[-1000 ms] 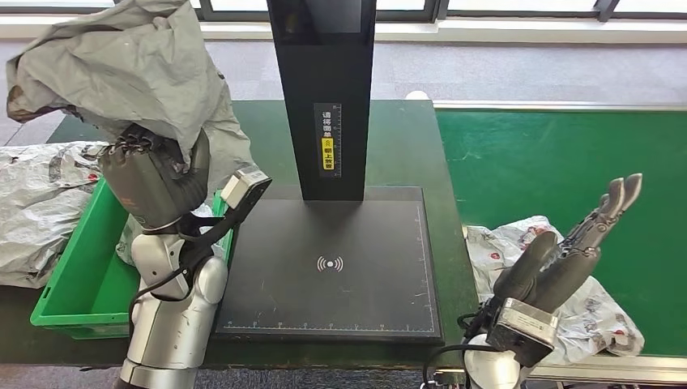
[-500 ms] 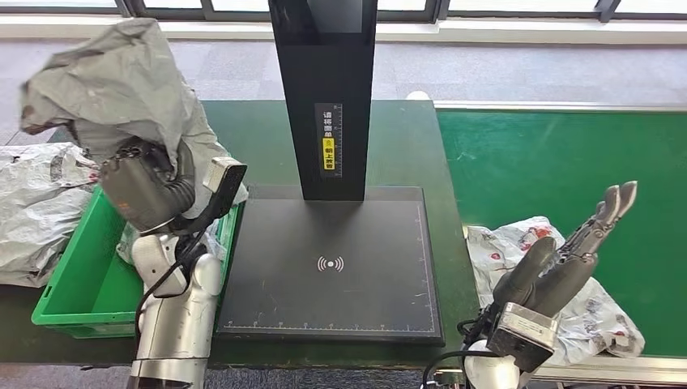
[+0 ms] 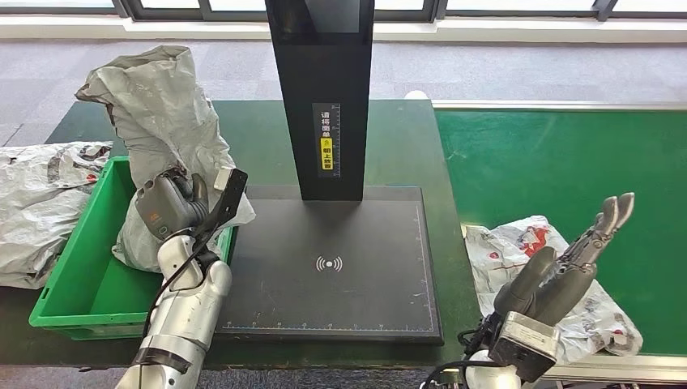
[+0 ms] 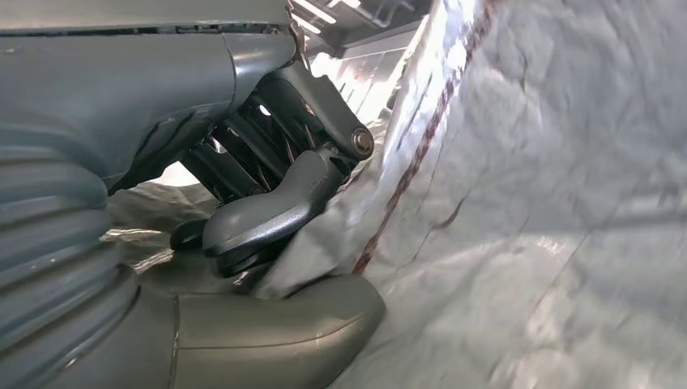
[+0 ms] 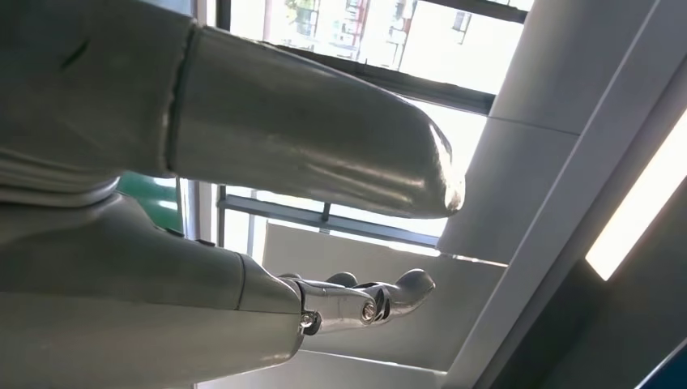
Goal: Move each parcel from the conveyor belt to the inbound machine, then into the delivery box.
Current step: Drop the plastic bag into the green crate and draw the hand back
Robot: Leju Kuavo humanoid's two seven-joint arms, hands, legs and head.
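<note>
- The right hand (image 3: 567, 259), grey thumb and dark fingers stretched out and apart, holds nothing; it points up and away, raised over a crumpled white plastic parcel with red print (image 3: 595, 312) lying on the near edge of the green felt-like conveyor belt (image 3: 567, 154).
- The matt black flat scanning plate of the inbound machine (image 3: 332, 267) lies between the arms, a wireless mark at its middle; its glossy black upright column (image 3: 322, 89) rises from the far edge.
- The left hand (image 3: 170, 207) grips a big wrinkled grey plastic mailer bag (image 3: 162, 121); the left wrist view shows thumb and fingers (image 4: 267, 215) clamped on a fold of the film.
- The bag's lower end hangs into the green rigid plastic delivery box (image 3: 77, 259); its top stands above the rim.
- A creased white-grey bag (image 3: 36, 203) lies left of the box.
</note>
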